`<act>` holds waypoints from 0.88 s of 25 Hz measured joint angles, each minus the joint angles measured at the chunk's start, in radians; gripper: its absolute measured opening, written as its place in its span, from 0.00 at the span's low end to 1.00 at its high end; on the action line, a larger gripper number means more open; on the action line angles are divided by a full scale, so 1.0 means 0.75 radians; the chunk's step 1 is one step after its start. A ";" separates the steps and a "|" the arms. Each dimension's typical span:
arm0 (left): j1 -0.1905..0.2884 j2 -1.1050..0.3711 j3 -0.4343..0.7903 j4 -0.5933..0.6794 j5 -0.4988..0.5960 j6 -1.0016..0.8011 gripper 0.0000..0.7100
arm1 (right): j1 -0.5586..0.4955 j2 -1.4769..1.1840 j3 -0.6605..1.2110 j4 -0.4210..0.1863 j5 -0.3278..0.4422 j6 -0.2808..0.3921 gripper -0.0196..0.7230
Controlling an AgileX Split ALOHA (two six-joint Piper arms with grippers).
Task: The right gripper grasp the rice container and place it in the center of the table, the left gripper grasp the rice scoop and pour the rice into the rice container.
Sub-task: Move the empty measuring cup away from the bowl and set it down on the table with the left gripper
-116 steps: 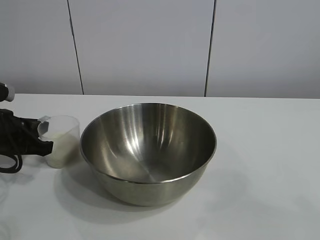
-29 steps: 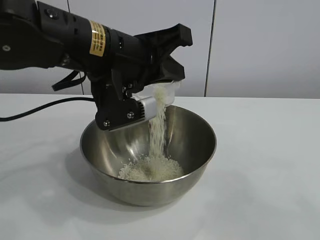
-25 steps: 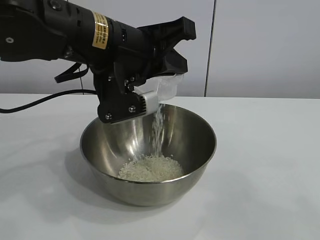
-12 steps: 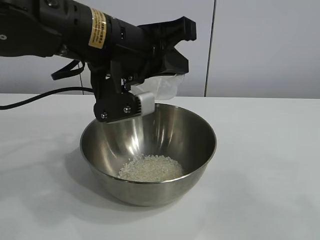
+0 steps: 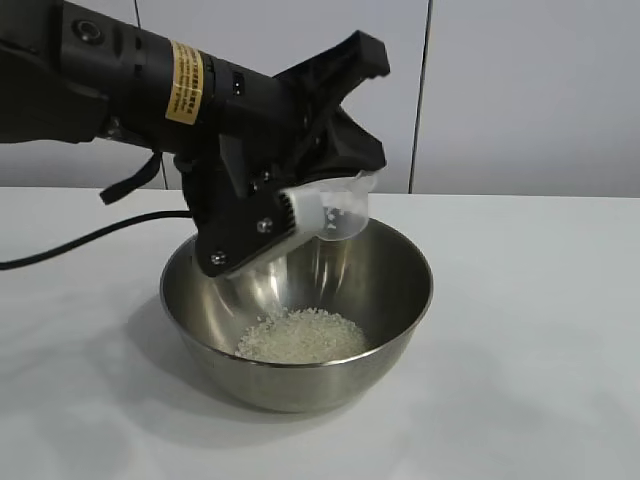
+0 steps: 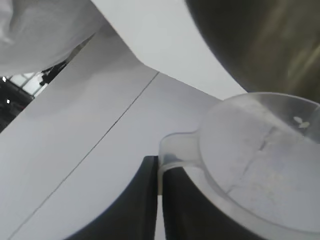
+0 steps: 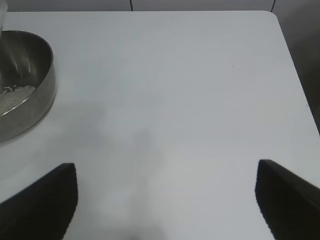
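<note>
The steel rice container [image 5: 297, 300] stands mid-table with a pile of rice [image 5: 302, 337] in its bottom. Above its far rim my left gripper [image 5: 362, 150] is shut on the tab handle of the clear rice scoop [image 5: 340, 208], which is tipped over the bowl. In the left wrist view the left gripper [image 6: 159, 167] pinches the tab, and the rice scoop [image 6: 260, 160] holds only a few grains [image 6: 300, 120]. My right gripper [image 7: 167, 200] hangs open over bare table [image 7: 175, 75], apart from the rice container [image 7: 25, 75]. It holds nothing.
A black cable [image 5: 80, 240] trails from the left arm over the tabletop left of the bowl. The table's far corner and edge [image 7: 280, 30] show in the right wrist view. A panelled wall [image 5: 500, 90] stands behind the table.
The stream of rice from the scoop has stopped and the pile lies in the bowl. The left gripper has turned and come lower with the scoop. The right gripper has stayed open.
</note>
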 joint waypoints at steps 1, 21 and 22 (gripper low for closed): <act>-0.007 -0.004 0.021 -0.121 -0.059 -0.080 0.02 | 0.000 0.000 0.000 0.000 0.000 0.000 0.92; 0.422 -0.320 0.711 -1.000 -0.424 -1.115 0.02 | 0.000 0.000 0.000 0.000 0.000 0.000 0.92; 0.447 -0.298 0.737 -0.989 -0.424 -1.122 0.02 | 0.000 0.000 0.000 0.000 0.000 0.000 0.92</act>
